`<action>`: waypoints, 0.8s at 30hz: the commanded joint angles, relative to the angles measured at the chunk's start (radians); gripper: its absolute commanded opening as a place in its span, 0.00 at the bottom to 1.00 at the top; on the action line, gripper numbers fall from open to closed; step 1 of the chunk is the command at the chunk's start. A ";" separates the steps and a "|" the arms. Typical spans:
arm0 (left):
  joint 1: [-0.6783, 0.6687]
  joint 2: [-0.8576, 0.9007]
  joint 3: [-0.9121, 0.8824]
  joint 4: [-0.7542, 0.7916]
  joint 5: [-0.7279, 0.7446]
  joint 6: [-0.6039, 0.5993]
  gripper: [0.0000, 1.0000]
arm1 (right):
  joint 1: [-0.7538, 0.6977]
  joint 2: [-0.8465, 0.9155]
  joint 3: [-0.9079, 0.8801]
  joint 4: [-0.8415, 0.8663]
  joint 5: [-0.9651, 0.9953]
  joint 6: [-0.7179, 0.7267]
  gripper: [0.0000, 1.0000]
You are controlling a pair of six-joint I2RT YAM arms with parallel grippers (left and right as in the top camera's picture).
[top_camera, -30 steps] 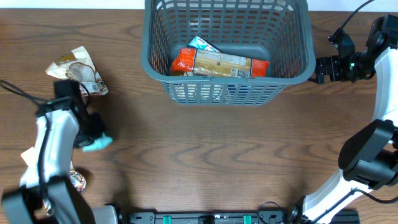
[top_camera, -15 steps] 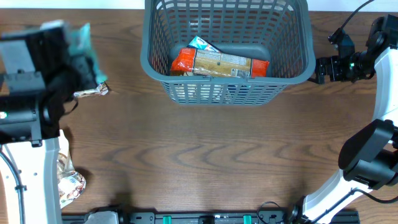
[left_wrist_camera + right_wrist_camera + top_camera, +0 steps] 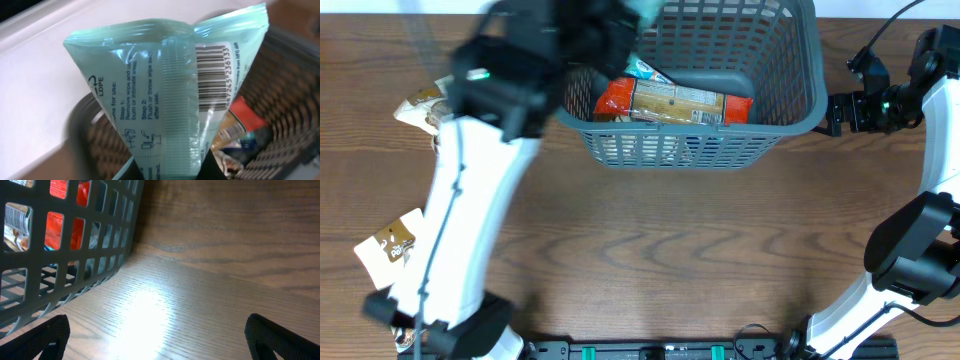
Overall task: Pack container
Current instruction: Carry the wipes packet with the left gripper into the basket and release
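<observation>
- The container [image 3: 670, 148], a dark grey-blue lattice basket, stands at 12 o'clock on the bench [image 3: 670, 250]. An orange cracker pack [image 3: 670, 100] lies across its floor, with a teal-and-white packet [image 3: 645, 70] poking out at that pack's 11 o'clock end.
- The left fingers [image 3: 167, 172] are clamped on the lower edge of a teal wipes pack [image 3: 165, 85]. The pack stands up from them with its seam and barcode facing the wrist camera. Overhead, arm and pack are a blur over the basket's 11 o'clock corner.
- The right fingers [image 3: 157, 327] are spread wide and hold nothing. They sit low over the bench outside the basket's 3 o'clock wall, near it but apart.
- The step in hand, as I judge it, is carrying the wipes over the rim for release. The pack looks only just inside the corner, so it should go further toward the basket's middle before release, or it may catch the rim and tip out.
- The pack looks soft and flat. It is best lowered below the rim before the fingers part, aimed at the bare floor toward 12 o'clock behind the cracker pack.
- A crumpled snack pouch [image 3: 425, 105] at 9 o'clock and a flat white packet [image 3: 388, 245] at 8 o'clock lie on the bench, so packing looks perhaps half done.
</observation>
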 commanded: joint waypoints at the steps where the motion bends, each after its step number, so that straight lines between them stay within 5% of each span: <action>1: -0.048 0.079 0.014 -0.003 0.006 0.282 0.06 | 0.003 -0.008 -0.003 -0.007 -0.018 0.014 0.99; 9: -0.033 0.272 0.012 -0.092 0.006 0.364 0.09 | 0.003 -0.008 -0.003 -0.024 -0.018 0.013 0.99; 16: -0.021 0.353 0.012 -0.138 0.003 0.363 0.41 | 0.003 -0.008 -0.003 -0.026 -0.018 0.013 0.99; 17: -0.021 0.343 0.012 -0.139 -0.002 0.363 0.57 | 0.003 -0.008 -0.003 -0.026 -0.018 0.013 0.99; 19: -0.021 0.322 0.012 -0.142 -0.021 0.356 0.66 | 0.003 -0.008 -0.003 -0.026 -0.018 0.013 0.99; 24: -0.012 0.167 0.012 -0.174 -0.142 0.290 0.71 | 0.003 -0.008 -0.003 -0.025 -0.018 0.009 0.99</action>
